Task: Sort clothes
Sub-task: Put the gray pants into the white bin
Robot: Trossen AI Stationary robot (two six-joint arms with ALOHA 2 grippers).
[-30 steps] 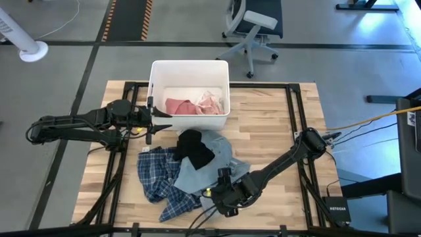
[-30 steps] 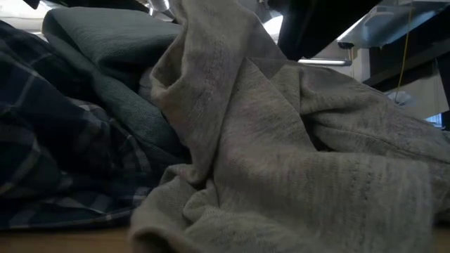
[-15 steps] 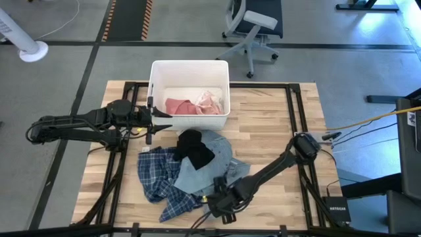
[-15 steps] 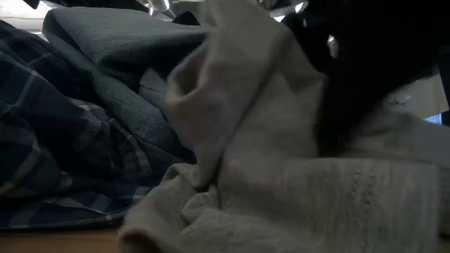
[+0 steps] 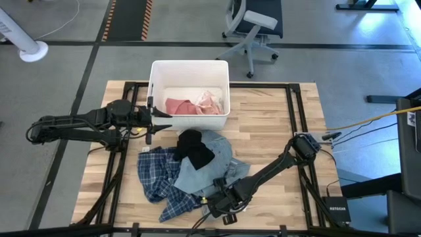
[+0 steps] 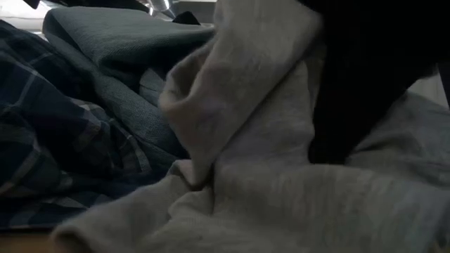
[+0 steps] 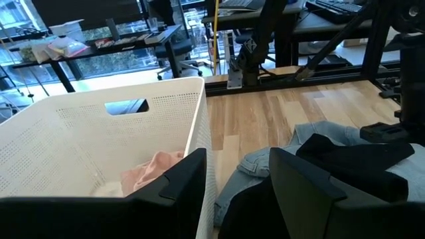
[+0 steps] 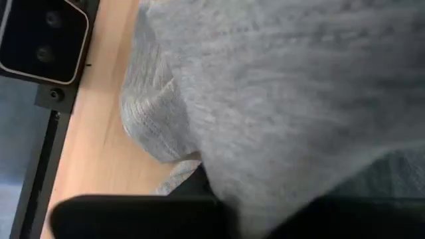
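The clothes (image 5: 187, 168) lie heaped on the wooden surface (image 5: 270, 131) just in front of the white bin (image 5: 189, 71), where the right pincer (image 5: 220, 203) presses into the grey piece (image 6: 281, 197) at the pile's near edge; whether its fingers are closed cannot be told. The left pincer (image 5: 160, 114) hangs parted and empty beside the bin, near the black piece (image 5: 195, 147), with pink pieces (image 5: 181, 106) inside the bin.

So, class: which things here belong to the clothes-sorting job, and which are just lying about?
Job:
plaid shirt
grey-blue piece
black piece
pink piece in the bin
left gripper
right gripper

Lying about:
office chair
fan
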